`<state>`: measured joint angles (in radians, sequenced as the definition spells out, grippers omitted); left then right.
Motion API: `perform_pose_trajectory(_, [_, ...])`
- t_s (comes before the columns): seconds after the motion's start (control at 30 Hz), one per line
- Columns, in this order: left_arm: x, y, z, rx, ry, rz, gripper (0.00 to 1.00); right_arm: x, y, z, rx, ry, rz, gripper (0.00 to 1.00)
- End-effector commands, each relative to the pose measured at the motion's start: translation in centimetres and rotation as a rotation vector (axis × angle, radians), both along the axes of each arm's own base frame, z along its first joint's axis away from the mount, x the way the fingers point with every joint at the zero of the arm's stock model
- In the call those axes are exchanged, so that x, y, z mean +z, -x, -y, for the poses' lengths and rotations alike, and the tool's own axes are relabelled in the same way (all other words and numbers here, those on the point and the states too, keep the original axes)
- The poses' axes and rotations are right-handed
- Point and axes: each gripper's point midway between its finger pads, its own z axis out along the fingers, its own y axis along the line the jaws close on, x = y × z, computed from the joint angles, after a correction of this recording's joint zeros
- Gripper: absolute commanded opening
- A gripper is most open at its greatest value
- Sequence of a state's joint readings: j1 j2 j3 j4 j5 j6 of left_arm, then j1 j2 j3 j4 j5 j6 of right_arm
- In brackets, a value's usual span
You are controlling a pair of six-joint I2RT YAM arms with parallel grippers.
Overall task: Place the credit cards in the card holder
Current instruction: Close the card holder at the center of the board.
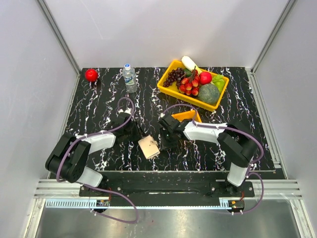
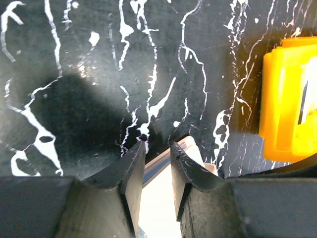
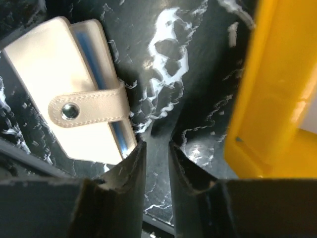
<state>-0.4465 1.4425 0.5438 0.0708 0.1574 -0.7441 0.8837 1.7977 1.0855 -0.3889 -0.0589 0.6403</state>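
Note:
The tan card holder lies flat on the black marbled table between my two grippers, closed with its snap strap across it. Light-blue card edges show along its side, tucked inside. My left gripper sits over its far left corner. In the left wrist view its jaws stand narrowly apart, with the holder's pale face showing in the gap. My right gripper is just right of the holder. Its jaws are narrowly apart, with only bare table between them.
A small orange tray stands just behind my right gripper, with something pale in it. A yellow basket of fruit is at the back right, a water bottle at the back middle, and a red apple at the back left.

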Motion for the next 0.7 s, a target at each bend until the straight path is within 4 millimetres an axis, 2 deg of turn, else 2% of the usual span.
perform_pose_trajectory(0.0, [0.7,-0.4,2.2,-0.125,0.031,0.046,0.31,0.1,3.5,-1.5,0.1,-0.154,-0.115,0.27])
perform_pose_trajectory(0.07, [0.8,-0.8,2.4,-0.15,0.01,0.059,0.31,0.1,3.9,-1.5,0.094,-0.15,-0.106,0.28])
perform_pose_trajectory(0.17, [1.2,-1.3,2.7,-0.177,-0.017,0.044,0.33,0.8,3.1,-0.8,0.058,-0.121,-0.063,0.28])
perform_pose_trajectory(0.27, [2.5,-2.0,2.2,-0.164,-0.044,0.094,0.37,3.5,1.3,-0.1,0.034,-0.085,0.047,0.3])
perform_pose_trajectory(0.33, [3.2,-2.6,0.2,-0.092,-0.14,0.097,0.4,5.4,0.4,0.8,0.04,-0.036,0.098,0.37])
perform_pose_trajectory(0.43, [5.7,-3.1,-2.0,-0.025,-0.189,0.14,0.5,8.3,-0.1,0.9,0.067,-0.025,0.138,0.45])
perform_pose_trajectory(0.53, [7.1,-2.3,-3.2,0.022,-0.191,0.147,0.54,9.5,-0.8,-0.2,0.106,-0.017,0.143,0.49])
perform_pose_trajectory(0.67, [6.5,0.2,-3.2,0.048,-0.119,0.094,0.53,9.0,-1.3,-1.5,0.121,0.016,0.102,0.49])
